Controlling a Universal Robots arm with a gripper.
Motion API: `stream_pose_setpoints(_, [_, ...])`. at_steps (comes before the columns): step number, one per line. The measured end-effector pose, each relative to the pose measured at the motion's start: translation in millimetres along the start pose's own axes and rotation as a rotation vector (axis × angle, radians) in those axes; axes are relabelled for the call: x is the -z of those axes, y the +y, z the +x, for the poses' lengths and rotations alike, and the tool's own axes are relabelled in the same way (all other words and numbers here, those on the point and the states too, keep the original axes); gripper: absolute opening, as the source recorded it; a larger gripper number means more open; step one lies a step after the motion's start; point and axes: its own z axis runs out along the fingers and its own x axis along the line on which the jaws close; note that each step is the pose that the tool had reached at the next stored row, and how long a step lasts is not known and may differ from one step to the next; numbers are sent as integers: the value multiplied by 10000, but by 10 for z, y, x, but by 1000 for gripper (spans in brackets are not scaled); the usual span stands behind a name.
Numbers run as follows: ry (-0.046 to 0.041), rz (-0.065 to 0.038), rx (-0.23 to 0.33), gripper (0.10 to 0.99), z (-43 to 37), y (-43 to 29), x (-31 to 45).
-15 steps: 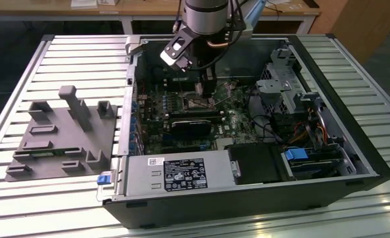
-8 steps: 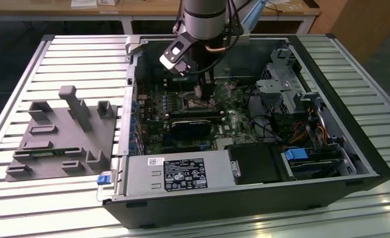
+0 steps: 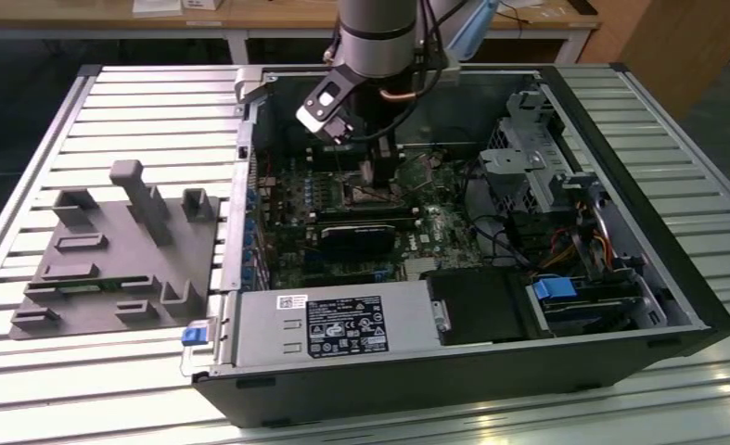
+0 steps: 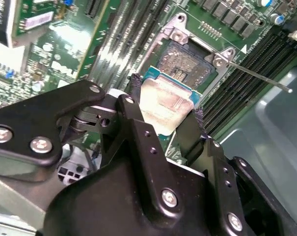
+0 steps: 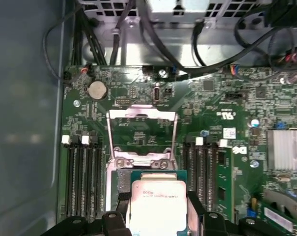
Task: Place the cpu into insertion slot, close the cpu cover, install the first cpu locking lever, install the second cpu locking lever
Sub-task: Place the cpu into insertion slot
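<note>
**Chip poised at the socket:** A robot arm's matte black gripper (image 4: pixel 166 98) clamps the cpu (image 4: pixel 163 112) by two opposite edges inside an open desktop computer case (image 3: pixel 464 389). Its angular, bolt-studded fingers (image 4: pixel 134 86) are closed hard against the chip's sides. The cpu is a flat square with a dull, faintly scuffed silver-grey metal lid over a thin green-edged base.

The cpu hangs between the fingertips, close over the insertion slot (image 4: pixel 185 61) and not seated in it. In the second wrist view the slot's dark, finely textured centre lies largely bare inside its silvery metal rim, and the chip overlaps only one side of it.

The cpu cover (image 5: pixel 142 114), a thin silvery frame with a large square window, is swung open and leans back from the far edge of the slot, well clear of the chip. A thin wire locking lever (image 4: pixel 258 76) juts out from one corner of the slot, straight and unlatched, ending in a small knob.

Long, narrow black memory slots (image 5: pixel 82 182) flank the insertion slot on both sides across the glossy green motherboard (image 5: pixel 212 103). In the exterior view the case lies on its side on a ribbed aluminium table (image 3: pixel 154 102).
</note>
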Motion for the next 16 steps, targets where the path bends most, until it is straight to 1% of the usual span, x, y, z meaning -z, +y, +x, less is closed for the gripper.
stream_pose_setpoints(2, [5,0,33,537,25,-9,-24])
stream_pose_setpoints(7, [12,3,129,537,36,-29,-104])
stream_pose_setpoints(11, [12,3,147,537,62,-57,-143])
stream_pose_setpoints(16, [11,3,148,537,68,-67,-212])
